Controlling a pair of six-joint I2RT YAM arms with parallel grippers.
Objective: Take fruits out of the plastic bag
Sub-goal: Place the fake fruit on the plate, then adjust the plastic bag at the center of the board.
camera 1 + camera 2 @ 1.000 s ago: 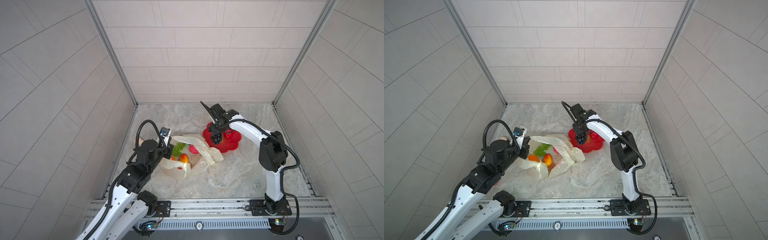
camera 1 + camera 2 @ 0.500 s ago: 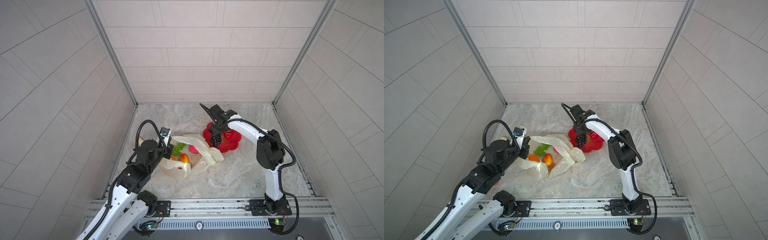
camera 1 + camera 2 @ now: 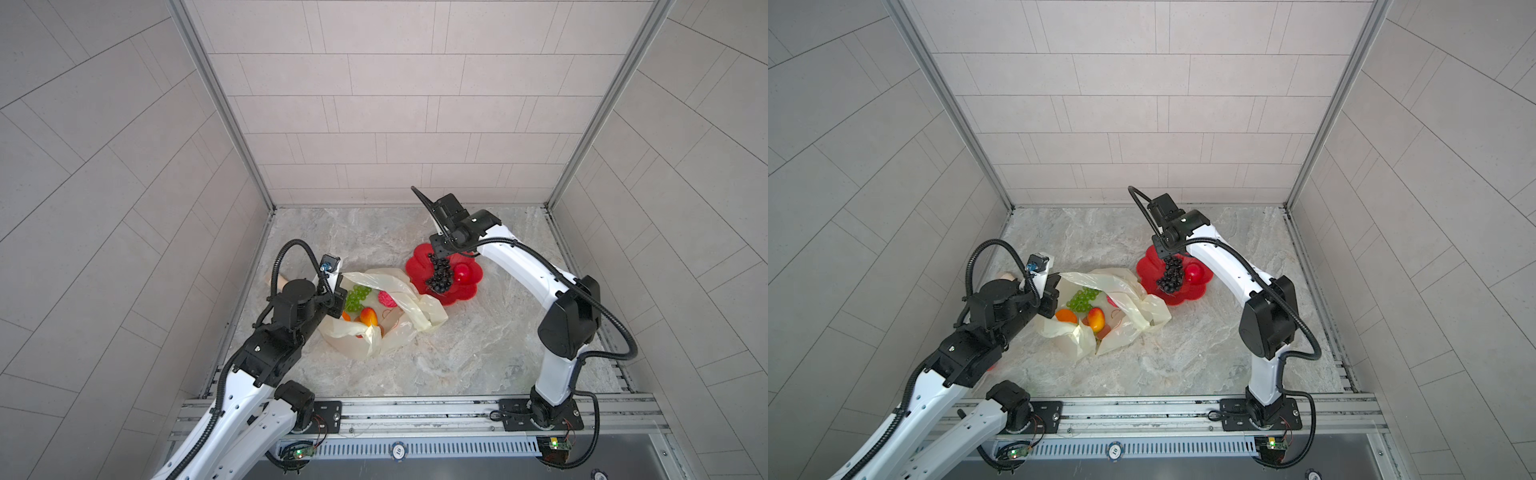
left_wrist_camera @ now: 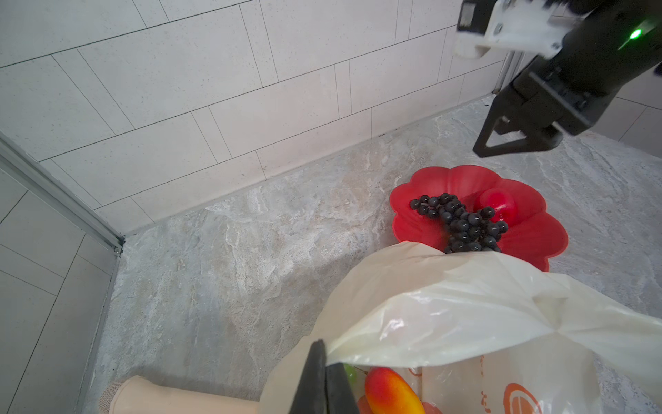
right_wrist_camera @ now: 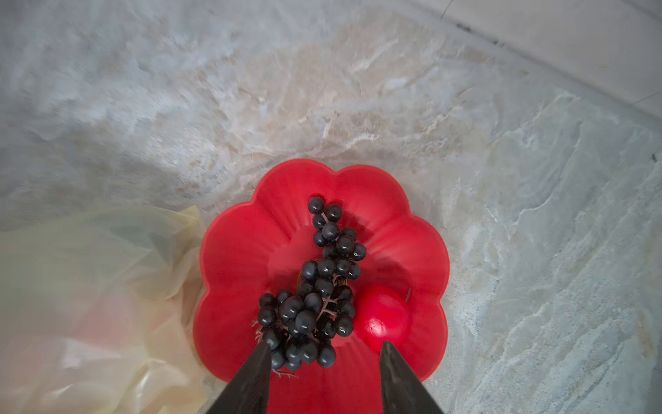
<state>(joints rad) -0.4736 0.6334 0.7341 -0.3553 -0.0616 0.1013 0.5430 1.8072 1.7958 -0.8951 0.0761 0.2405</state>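
Right wrist view: your right tool (image 5: pixel 324 344) is hovering over red plate (image 5: pixel 243 258), jaws standing apart, gripping nothing. Dark purple grape bunch (image 5: pixel 315 286) and red apple (image 5: pixel 383 317) are lying on plate: two fruits out. Your left tool (image 4: pixel 324 355) is pinching rim of plastic bag (image 4: pixel 447 315) on side away from plate, closed on it. Green grape bunch (image 3: pixel 357 297), mango (image 3: pixel 369 316), bumpy pink fruit (image 3: pixel 387 298) and orange (image 3: pixel 1066 316) are sitting inside bag. You are looking at an early stage, most fruits left to pull.

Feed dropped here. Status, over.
Left end effector shut on plastic bag. Right end effector open above dark grapes on red plate. Nothing seen blocking.
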